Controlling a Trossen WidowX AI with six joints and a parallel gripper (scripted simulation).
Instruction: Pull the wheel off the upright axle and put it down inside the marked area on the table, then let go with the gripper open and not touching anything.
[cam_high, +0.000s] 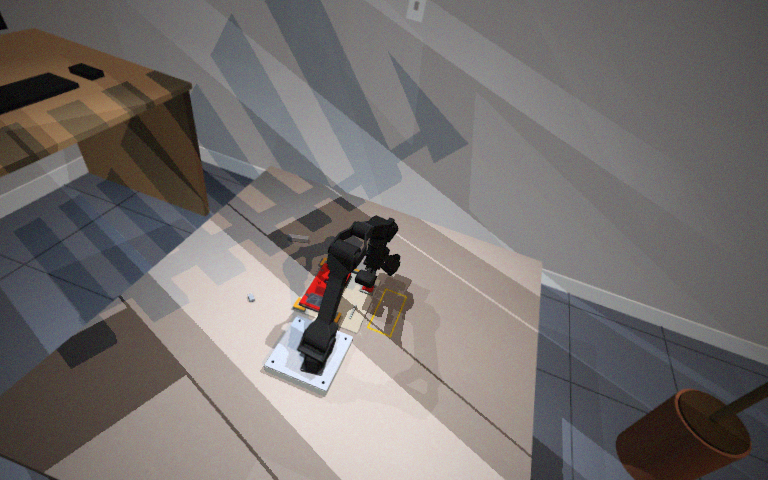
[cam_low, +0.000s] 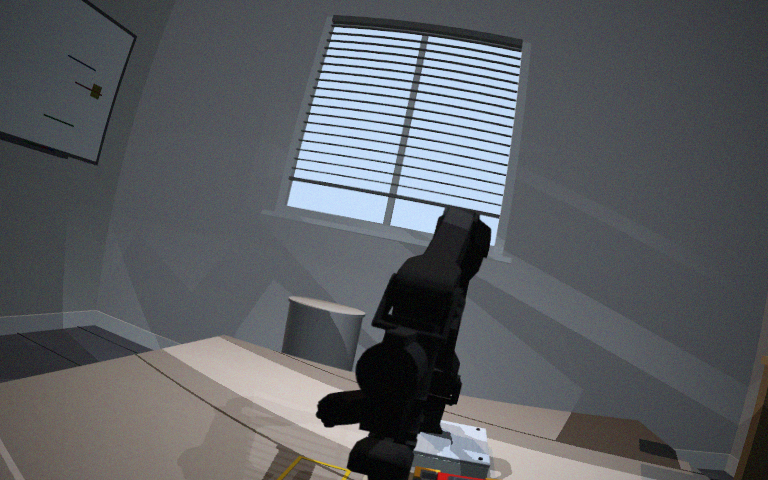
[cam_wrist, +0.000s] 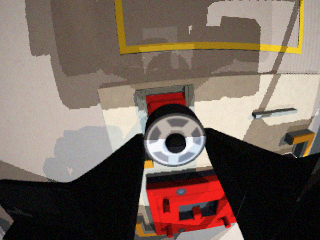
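The wheel (cam_wrist: 162, 156), with a pale spoked face, dark hub centre and black rim, is near the middle of the wrist view. My gripper (cam_wrist: 173, 136) is shut on it, with one black finger at each side. The upright axle cannot be made out apart from the dark hub centre, so I cannot tell how far the wheel sits along it. The marked area is a yellow outline (cam_high: 377, 308) (cam_low: 325, 463) (cam_wrist: 200, 48) on the table, just beyond the board's edge. The arm hides the wheel in the top and exterior views.
A cream board (cam_wrist: 225, 92) (cam_high: 352, 323) lies below the gripper. It carries a red block (cam_wrist: 167, 189), a smaller red part (cam_wrist: 165, 99) in a grey bracket, a thin metal bar (cam_wrist: 275, 113) and a black and orange part (cam_wrist: 300, 137). The arm's white base plate (cam_high: 334, 370) is beside it.
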